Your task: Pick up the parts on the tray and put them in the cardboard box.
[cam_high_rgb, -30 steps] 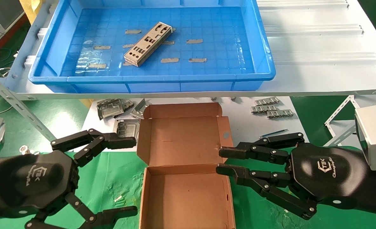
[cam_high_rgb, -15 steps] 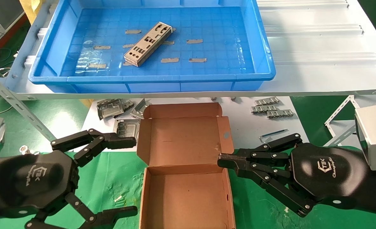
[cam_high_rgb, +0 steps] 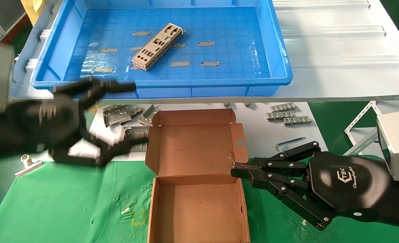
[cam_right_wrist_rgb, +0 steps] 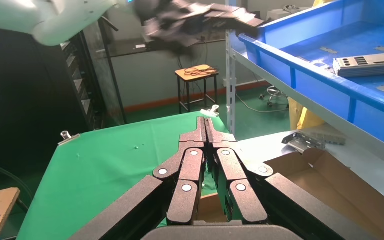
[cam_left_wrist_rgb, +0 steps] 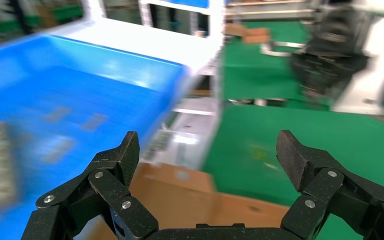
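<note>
Green mat: left pincer (cam_high_rgb: 127, 116) apart; right pincer (cam_right_wrist_rgb: 206, 121) together, per wrist cam.

Tray (cam_high_rgb: 280, 50) wall rims the parts (cam_high_rgb: 156, 46) — open above.

Left gripper (cam_high_rgb: 125, 118) agape, right gripper (cam_high_rgb: 235, 167) closed

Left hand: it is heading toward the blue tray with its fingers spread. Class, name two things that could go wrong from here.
1. The left hand sits low by the tray's front wall; it could knock the rim instead of clearing it.
2. The metal plates lie flat in a stack on the tray floor, so the fingers may slip off the thin edges or lift several.
The right hand rests shut beside the cardboard box.
</note>
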Robot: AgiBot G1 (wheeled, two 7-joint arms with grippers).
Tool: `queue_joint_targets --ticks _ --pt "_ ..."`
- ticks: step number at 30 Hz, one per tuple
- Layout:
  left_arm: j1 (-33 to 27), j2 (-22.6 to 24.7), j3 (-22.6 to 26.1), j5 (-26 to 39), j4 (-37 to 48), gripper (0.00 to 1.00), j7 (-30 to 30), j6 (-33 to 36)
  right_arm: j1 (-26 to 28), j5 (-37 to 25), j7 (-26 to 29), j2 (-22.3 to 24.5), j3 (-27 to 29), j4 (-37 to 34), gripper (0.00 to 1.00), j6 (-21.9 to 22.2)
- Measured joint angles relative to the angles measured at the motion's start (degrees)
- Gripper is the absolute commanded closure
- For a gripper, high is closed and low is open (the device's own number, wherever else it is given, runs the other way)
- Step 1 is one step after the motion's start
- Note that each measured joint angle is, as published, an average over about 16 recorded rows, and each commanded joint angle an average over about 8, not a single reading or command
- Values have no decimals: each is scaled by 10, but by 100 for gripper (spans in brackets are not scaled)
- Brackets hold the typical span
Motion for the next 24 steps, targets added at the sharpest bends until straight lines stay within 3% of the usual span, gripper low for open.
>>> queue_joint_targets --ticks 14,22,24 --pt "-262 196 105 210 316 0 5 -93 0 0 0 0 0 0 99 0" --pt "-332 269 128 253 464 0 25 -138 0 0 0 0 0 0 1 0" --pt "-342 281 131 259 491 0 30 -150 0 0 0 0 0 0 0 0"
